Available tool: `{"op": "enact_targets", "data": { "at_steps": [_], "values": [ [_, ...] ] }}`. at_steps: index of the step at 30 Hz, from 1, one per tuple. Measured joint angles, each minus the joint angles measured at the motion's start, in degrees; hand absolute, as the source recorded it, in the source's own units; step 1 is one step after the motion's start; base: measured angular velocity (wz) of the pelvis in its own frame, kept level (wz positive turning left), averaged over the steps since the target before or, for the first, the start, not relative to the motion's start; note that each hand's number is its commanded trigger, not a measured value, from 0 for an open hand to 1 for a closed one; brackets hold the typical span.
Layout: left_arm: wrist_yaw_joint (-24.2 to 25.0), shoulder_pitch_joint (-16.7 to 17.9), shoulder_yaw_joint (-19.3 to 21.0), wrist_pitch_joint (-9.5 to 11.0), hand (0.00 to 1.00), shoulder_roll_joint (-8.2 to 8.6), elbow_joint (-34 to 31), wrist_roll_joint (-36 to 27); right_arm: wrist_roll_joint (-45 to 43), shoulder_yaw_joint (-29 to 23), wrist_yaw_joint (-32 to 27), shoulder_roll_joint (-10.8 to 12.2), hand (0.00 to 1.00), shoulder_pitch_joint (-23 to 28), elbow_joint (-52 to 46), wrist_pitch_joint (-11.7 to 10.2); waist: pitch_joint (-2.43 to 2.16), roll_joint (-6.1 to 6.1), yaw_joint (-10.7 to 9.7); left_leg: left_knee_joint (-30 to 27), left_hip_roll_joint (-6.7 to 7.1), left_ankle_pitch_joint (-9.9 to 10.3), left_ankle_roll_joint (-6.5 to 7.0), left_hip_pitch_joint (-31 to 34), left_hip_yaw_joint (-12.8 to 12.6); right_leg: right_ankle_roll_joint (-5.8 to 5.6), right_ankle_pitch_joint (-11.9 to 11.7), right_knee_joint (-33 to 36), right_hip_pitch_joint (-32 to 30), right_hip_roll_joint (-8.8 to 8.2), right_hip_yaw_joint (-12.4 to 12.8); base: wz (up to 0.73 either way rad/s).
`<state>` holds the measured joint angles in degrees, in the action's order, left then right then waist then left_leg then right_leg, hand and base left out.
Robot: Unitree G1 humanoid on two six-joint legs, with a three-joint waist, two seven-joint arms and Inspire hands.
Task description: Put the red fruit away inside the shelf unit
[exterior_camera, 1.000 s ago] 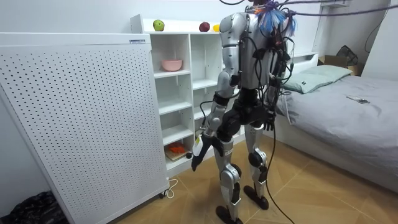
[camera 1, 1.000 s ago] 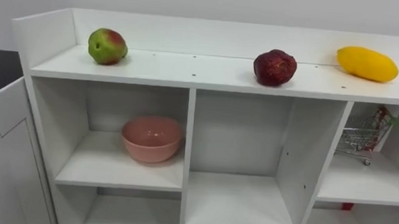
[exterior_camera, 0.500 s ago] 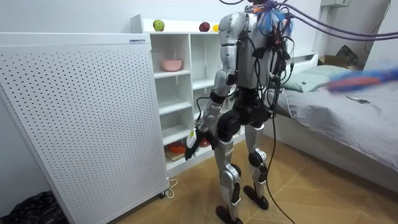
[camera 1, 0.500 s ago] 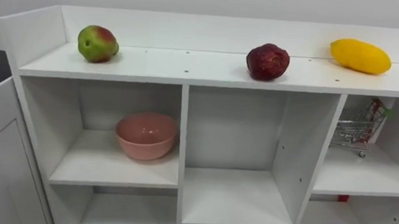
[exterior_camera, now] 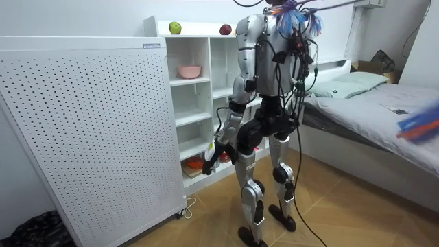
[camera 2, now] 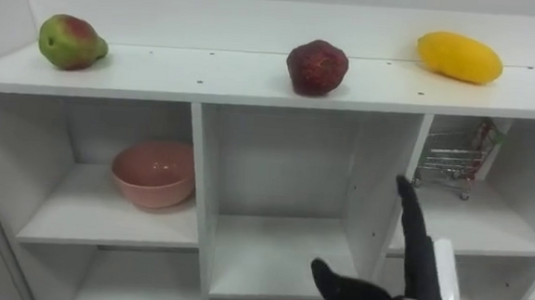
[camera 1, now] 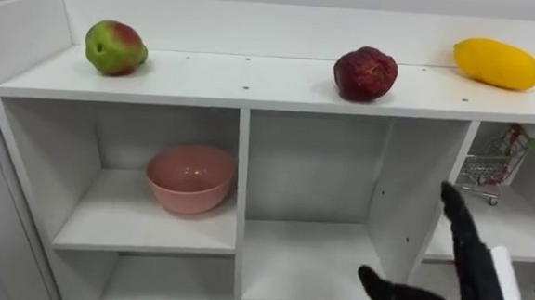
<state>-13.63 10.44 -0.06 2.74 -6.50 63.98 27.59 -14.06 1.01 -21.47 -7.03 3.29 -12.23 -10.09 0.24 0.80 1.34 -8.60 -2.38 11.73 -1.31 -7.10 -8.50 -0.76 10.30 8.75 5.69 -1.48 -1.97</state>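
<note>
Three fruits sit in a row on the closet's [camera 1: 253, 84] smooth white top board, none of them touched. The right hand [camera 1: 469, 283] rises at the lower right in front of the shelves, its dark fingers [camera 1: 458, 227] straight and held together, pointing up, the thumb splayed wide toward nine o'clock; it holds nothing. From the fingertips, the dark red fruit [camera 1: 365, 74], lumpy and matte, lies at eleven o'clock, well above. The yellow mango [camera 1: 497, 64] is smooth and oblong and lies just past twelve, and the green fruit [camera 1: 116, 48], glossy with a red blush, is far off at ten. The closet is flat white board divided into square compartments. A round, smooth pink bowl [camera 1: 189, 178] stands in the upper left compartment, at nine o'clock from the fingertips, and a small wire shopping cart [camera 1: 485, 168] stands in the upper right one, just beyond the fingertips at one o'clock. In the room view the robot stands upright close before the closet, between a white perforated panel [exterior_camera: 82, 130] and a grey bed [exterior_camera: 370, 123], with its left hand [exterior_camera: 218, 152] low in front of the lower shelves — whether that hand is spread or curled I cannot tell.
</note>
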Motion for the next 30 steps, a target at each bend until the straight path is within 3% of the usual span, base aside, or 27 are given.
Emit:
{"op": "enact_targets", "data": {
  "at_steps": [3, 8, 14, 23, 30],
  "values": [
    [-0.91, 0.13, -0.36, 0.78, 0.0, -0.06, 0.77, 0.11, -2.08, -0.01, -3.01, -0.07, 0.0, -0.04, -6.32, -1.78, 0.03, -0.11, 0.56, 0.0, -0.02, 0.0, 0.0, -0.18, -0.08, 0.0, 0.0, -0.03, 0.1, 0.03, -0.04, -0.03],
    [-1.2, 0.07, -1.38, 1.45, 0.0, -0.23, 2.65, 0.09, -2.41, 0.07, -6.74, -0.23, 0.0, -1.13, -9.02, -5.21, 0.03, -0.09, 0.64, 0.01, -0.04, 0.0, 0.0, -0.4, -0.09, 0.0, 0.0, 0.03, 0.33, 0.04, -0.15, 0.0],
    [-0.31, -0.04, -1.48, 1.42, 0.0, -0.3, 2.96, 0.09, -1.98, 0.06, -8.52, -0.65, 0.0, -3.95, -8.98, -5.48, 0.16, 0.12, 0.85, -0.11, -0.14, 0.08, 0.1, -0.08, -0.03, 0.0, -0.03, 0.99, -0.42, 0.04, -0.46, 0.02],
    [-0.27, -0.56, -2.9, 0.54, 0.0, -0.72, 2.93, 0.18, 2.53, -0.1, -7.83, -2.06, 0.0, -9.67, -8.93, -6.05, -0.18, 0.81, 1.63, -0.14, -0.1, 0.01, 0.16, 0.46, 0.05, -0.09, -0.19, 0.92, -0.75, 0.03, -1.37, 0.0],
    [1.61, -1.17, -1.78, -0.58, 0.0, -1.03, 2.41, 1.92, 6.88, -1.56, -6.12, -2.43, 0.0, -14.8, -5.75, -5.16, 0.3, 1.67, 2.25, -0.06, -0.1, 0.01, 0.15, 0.48, 0.83, -0.09, -0.19, 0.79, -0.5, -0.21, -4.12, 0.05]
  ]
}}
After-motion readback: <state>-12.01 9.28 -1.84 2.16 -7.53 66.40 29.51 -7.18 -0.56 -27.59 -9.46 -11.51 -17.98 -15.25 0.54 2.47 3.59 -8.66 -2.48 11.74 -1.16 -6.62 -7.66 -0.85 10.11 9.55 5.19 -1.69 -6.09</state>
